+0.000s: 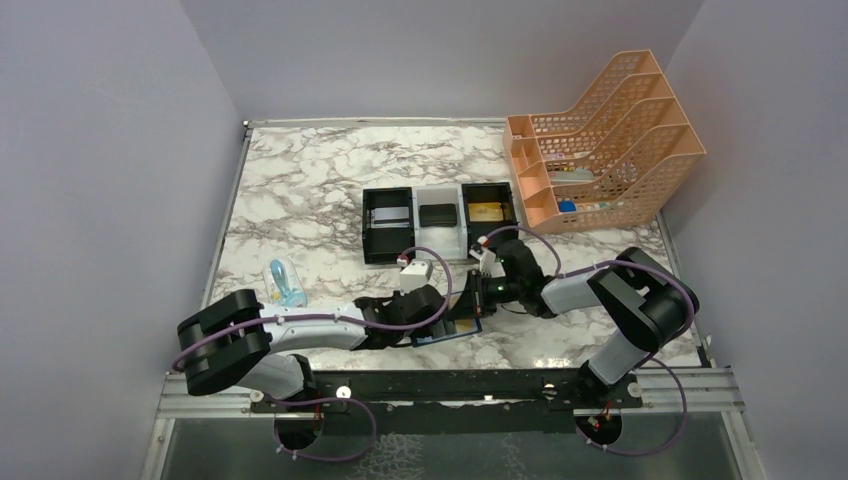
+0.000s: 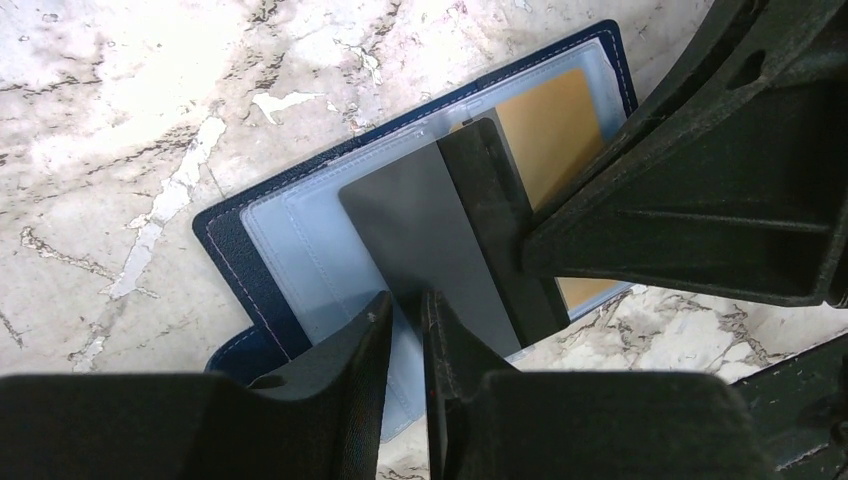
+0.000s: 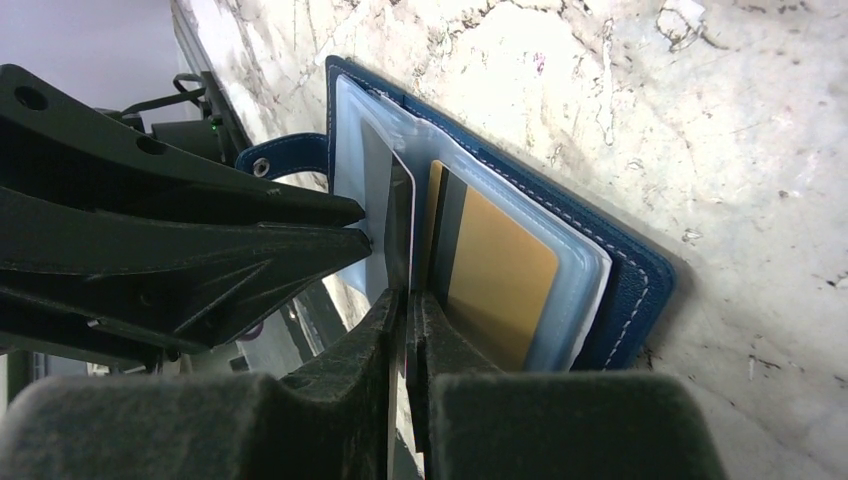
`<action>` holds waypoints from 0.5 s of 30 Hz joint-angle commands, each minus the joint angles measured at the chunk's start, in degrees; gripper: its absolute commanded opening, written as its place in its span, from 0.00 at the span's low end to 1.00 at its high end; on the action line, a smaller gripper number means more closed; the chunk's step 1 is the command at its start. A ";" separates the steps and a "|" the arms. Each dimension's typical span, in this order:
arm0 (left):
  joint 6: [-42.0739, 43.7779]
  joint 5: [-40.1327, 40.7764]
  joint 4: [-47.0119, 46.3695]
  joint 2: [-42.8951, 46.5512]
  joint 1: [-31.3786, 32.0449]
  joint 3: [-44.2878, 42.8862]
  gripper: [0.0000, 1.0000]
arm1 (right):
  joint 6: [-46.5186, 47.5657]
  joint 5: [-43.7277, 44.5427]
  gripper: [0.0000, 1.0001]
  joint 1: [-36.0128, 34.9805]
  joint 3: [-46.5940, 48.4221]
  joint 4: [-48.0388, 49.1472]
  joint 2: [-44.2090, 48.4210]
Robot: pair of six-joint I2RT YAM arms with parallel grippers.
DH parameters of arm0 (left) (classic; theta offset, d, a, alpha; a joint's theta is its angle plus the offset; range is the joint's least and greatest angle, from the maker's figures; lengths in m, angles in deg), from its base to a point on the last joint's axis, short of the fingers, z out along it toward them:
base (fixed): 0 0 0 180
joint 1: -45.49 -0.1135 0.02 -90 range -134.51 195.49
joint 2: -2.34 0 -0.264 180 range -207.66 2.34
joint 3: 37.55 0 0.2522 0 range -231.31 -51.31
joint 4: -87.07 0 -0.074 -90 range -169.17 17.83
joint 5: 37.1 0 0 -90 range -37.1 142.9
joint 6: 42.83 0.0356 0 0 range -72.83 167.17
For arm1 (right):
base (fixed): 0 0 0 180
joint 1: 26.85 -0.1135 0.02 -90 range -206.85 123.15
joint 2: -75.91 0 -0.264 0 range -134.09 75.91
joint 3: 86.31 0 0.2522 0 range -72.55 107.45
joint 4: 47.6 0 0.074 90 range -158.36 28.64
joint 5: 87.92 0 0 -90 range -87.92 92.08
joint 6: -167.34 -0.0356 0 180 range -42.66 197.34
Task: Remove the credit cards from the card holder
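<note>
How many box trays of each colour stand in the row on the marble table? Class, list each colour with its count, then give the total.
Black box trays: 2
White box tray: 1
Total: 3

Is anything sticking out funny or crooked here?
Yes. A grey card pokes crookedly out of the open card holder, partly pulled free and pinched by the right gripper. The gold card lies flat inside.
</note>
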 commanded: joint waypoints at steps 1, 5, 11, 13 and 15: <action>-1.19 0.53 -0.07 -0.81 0.22 2.27 0.20 | 1.74 -0.67 0.10 0.07 1.98 -1.59 -0.51; -1.19 -0.23 0.06 -0.77 0.20 2.99 0.19 | 1.57 -2.22 0.14 0.02 2.96 -0.50 -2.01; -1.28 -0.25 0.17 -0.08 0.15 3.38 0.17 | 0.11 -4.71 0.16 0.02 3.14 2.86 -5.43; -1.28 -0.12 0.34 0.12 0.20 3.36 0.18 | 0.15 -4.46 0.12 0.02 2.90 3.21 -5.33; -1.19 -0.04 0.70 0.30 0.21 3.21 0.17 | 0.53 -3.33 0.05 0.03 2.85 1.97 -4.37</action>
